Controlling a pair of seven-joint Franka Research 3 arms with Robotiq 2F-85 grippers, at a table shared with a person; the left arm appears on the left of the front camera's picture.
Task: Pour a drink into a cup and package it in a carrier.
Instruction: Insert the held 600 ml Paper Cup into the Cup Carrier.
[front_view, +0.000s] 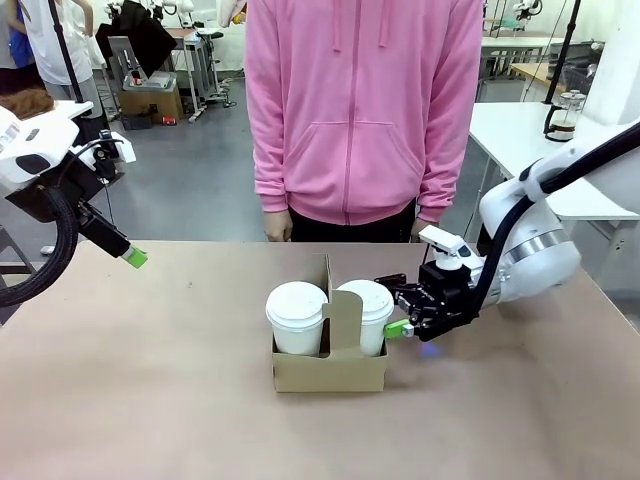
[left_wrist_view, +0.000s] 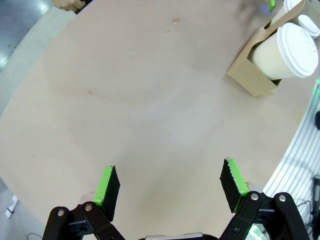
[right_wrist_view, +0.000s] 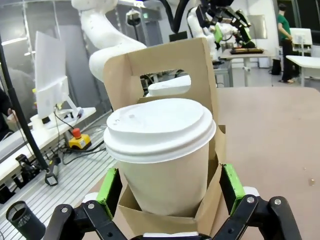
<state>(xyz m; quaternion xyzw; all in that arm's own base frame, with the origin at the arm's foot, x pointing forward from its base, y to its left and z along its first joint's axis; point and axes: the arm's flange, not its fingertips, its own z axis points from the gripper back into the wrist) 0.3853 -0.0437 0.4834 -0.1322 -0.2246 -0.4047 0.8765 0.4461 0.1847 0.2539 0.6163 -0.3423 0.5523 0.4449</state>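
Note:
The brown cardboard carrier (front_view: 330, 372) (left_wrist_view: 252, 75) (right_wrist_view: 165, 65) stands mid-table with a white lidded cup in each slot. The left cup (front_view: 296, 316) (left_wrist_view: 285, 47) stands free. My right gripper (front_view: 392, 306) (right_wrist_view: 170, 187) is open, its green pads on either side of the right cup (front_view: 368, 310) (right_wrist_view: 162, 150) down at the carrier's slot. Over bare table at the left edge, my left gripper (front_view: 128, 255) (left_wrist_view: 170, 182) hangs open with nothing in it. The drink shows as dark liquid in a glass jug (front_view: 567, 112) on a white table at the back right.
A person in a pink hoodie (front_view: 360, 110) stands at the far edge, hands down by the sides. The brown tabletop (front_view: 150, 400) is bare to the left of the carrier and in front of it. A white side table (front_view: 520, 140) stands at the back right.

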